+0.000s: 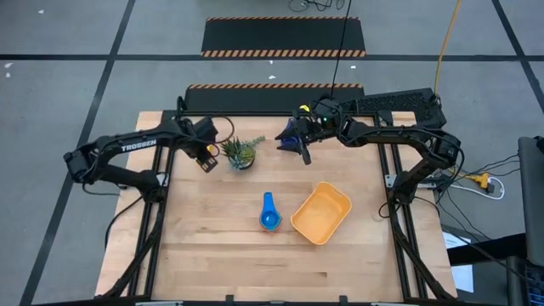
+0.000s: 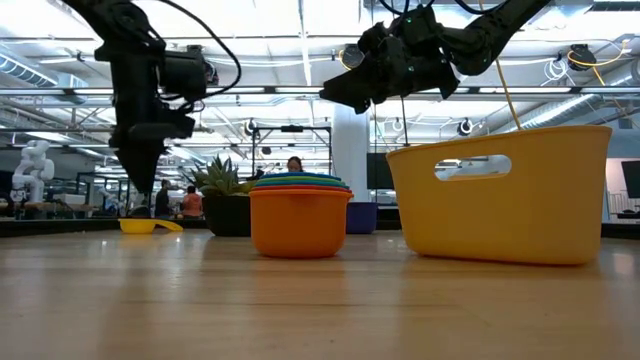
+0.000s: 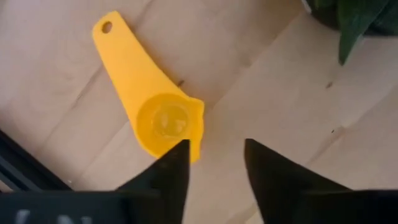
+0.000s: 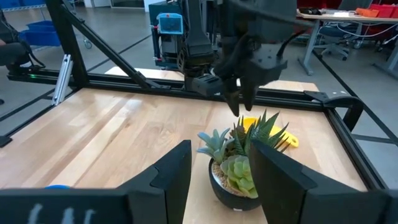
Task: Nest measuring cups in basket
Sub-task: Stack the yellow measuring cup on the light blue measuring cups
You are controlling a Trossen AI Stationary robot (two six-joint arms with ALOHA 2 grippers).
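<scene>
The nested stack of measuring cups (image 1: 269,214) sits on the table just beside the basket (image 1: 322,212), well apart from both grippers. Farther back, the left gripper (image 3: 214,158) hangs with jaws parted and empty, the yellow cup (image 3: 165,121) lying just off one fingertip. The right gripper (image 4: 221,168), jaws also apart and empty, points at the potted plant (image 4: 239,158).
</scene>
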